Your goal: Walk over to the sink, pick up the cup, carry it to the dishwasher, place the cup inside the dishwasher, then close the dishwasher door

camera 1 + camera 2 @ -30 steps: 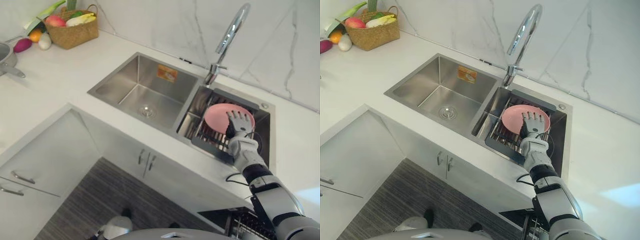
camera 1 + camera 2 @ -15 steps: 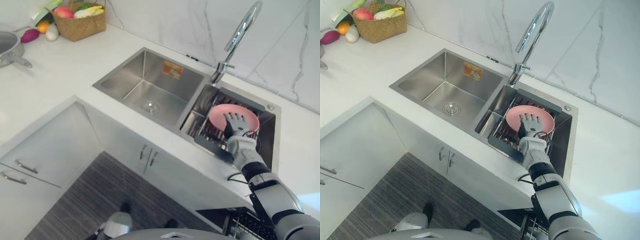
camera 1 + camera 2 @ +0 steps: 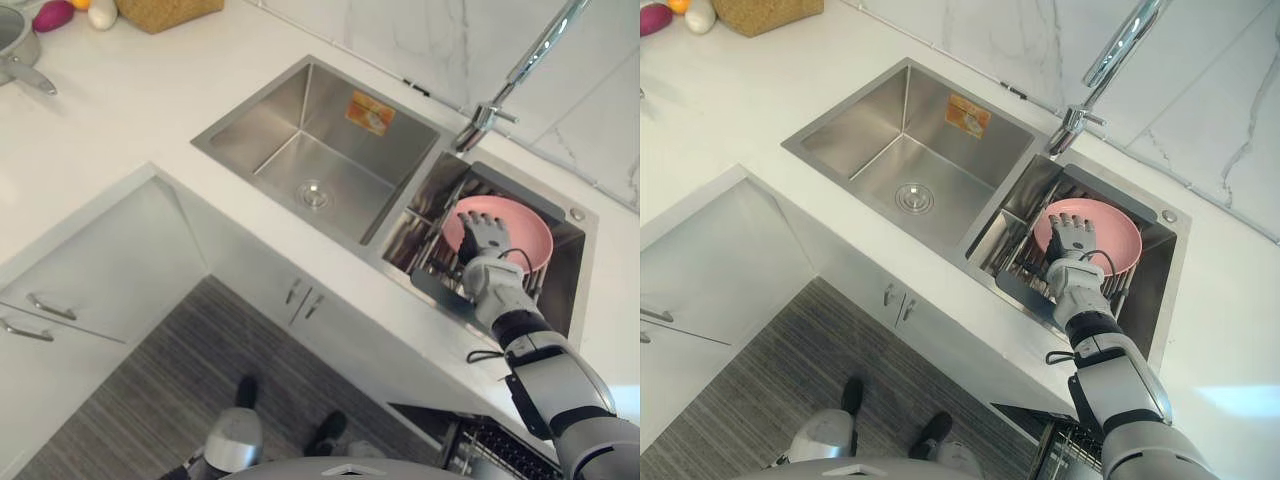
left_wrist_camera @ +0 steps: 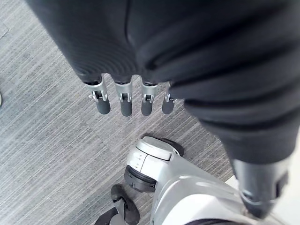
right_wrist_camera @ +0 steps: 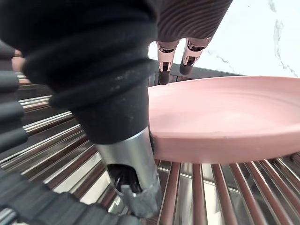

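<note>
Up close, right hand (image 5: 130,161) beside plate (image 5: 220,112), rack (image 5: 199,194)

So there's no actual cup here, it's a shallow round pink dish (image 3: 525,235) sitting open side up on the metal bars of a dark-framed drying rack (image 3: 432,252). The rack fills the right bowl of the stainless steel double sink (image 3: 290,115), just below the tap end. The sink's bigger left bowl has nothing in it but the drain and a sticker on its back wall. The dishwasher (image 3: 1065,450) is under the white counter on the dish's side, open, with a bit of its wire basket showing.
</note>
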